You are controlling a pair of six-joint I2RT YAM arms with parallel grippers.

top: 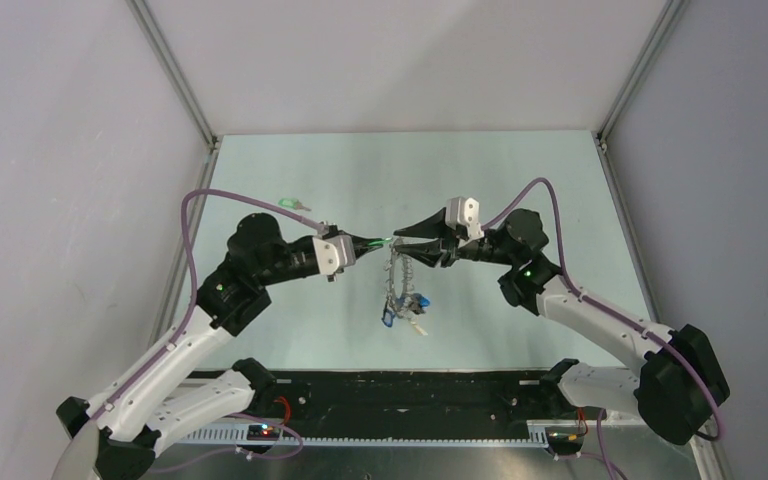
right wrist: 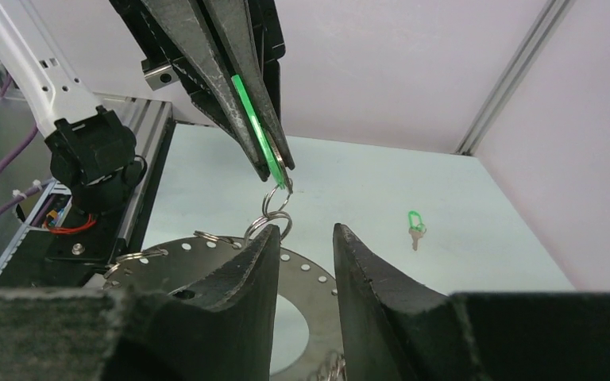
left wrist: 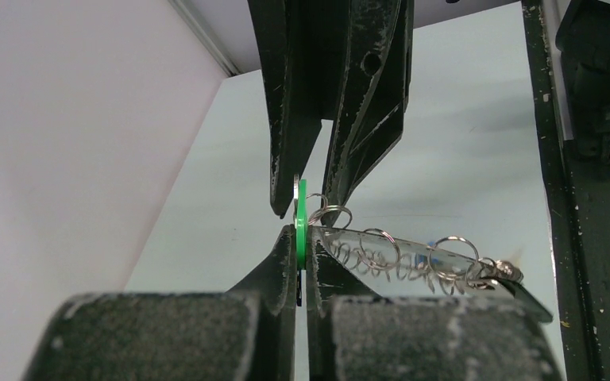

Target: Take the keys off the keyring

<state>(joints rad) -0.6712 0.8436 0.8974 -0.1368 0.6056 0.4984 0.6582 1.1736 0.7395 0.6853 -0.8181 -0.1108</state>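
Up in the air between the two arms, hanging down over the pale green table: a flat silver-grey metal keyring with a big round hole. Fringed with little wire loops, and with a bunch of small silver keys with coloured heads at the low end. Joined at the top, by a couple of those loops, to one small key with a flat green plastic head. Pinched tight on that green head by the black left claw, jaws closed. Right beside it, the black right claw, jaws apart, holding nothing, tips close by the loops. Lying well apart on the table, one more green-headed key, already free.

Looks like the step of getting the pinched green key off. Next, most likely: close the right claw on the keyring to hold it steady, then turn and slide the key round its loop. Calls for small, slow moves, to stop any swinging or slipping.
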